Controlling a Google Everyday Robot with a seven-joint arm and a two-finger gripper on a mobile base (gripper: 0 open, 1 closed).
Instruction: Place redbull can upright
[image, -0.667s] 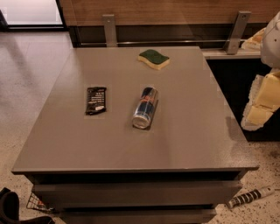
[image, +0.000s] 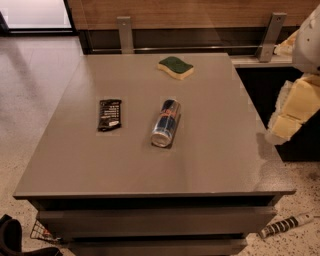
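Redbull can (image: 166, 123) lay on its side near the middle of your desk (image: 220, 155). Your gripper (image: 286, 122) hung beyond the right edge, well apart; its grip you could not tell.

We find no text that we can read. The redbull can (image: 166, 123), lying on its side on the desk (image: 220, 155), shows a red logo mark between blue and silver panels, but no letters come clear. The black wrapper (image: 109, 114) to its left carries pale print that we cannot make out. The end effector (image: 287, 122) hangs just beyond the desk's right edge.
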